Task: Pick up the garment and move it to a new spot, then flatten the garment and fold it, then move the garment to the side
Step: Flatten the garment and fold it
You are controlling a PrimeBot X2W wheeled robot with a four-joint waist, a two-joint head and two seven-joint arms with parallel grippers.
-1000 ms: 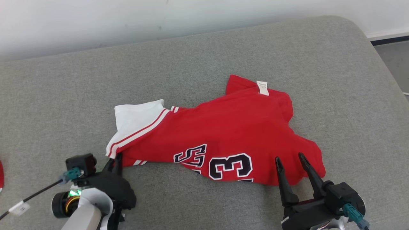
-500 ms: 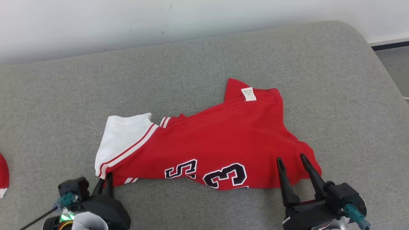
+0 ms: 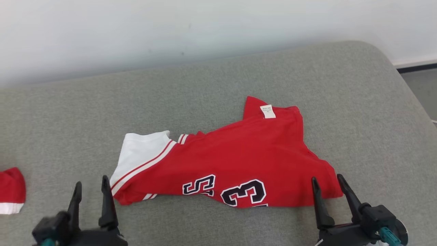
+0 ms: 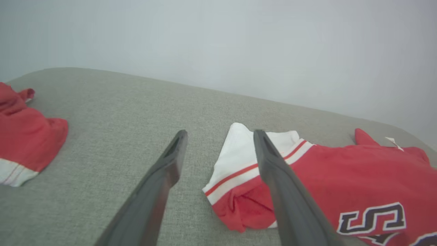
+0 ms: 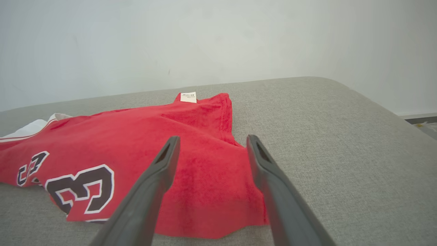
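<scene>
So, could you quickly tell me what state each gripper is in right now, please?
Left gripper: open, holding nothing, beside the white sleeve of the jersey.
Right gripper: open, holding nothing, by the jersey's right corner.

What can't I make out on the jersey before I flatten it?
White label: its print is too small to read, head and right wrist views.
Black lettering: it runs under the red jersey's near fold, head view.
Second red garment: cut off by the left edge, head and left wrist views.
</scene>
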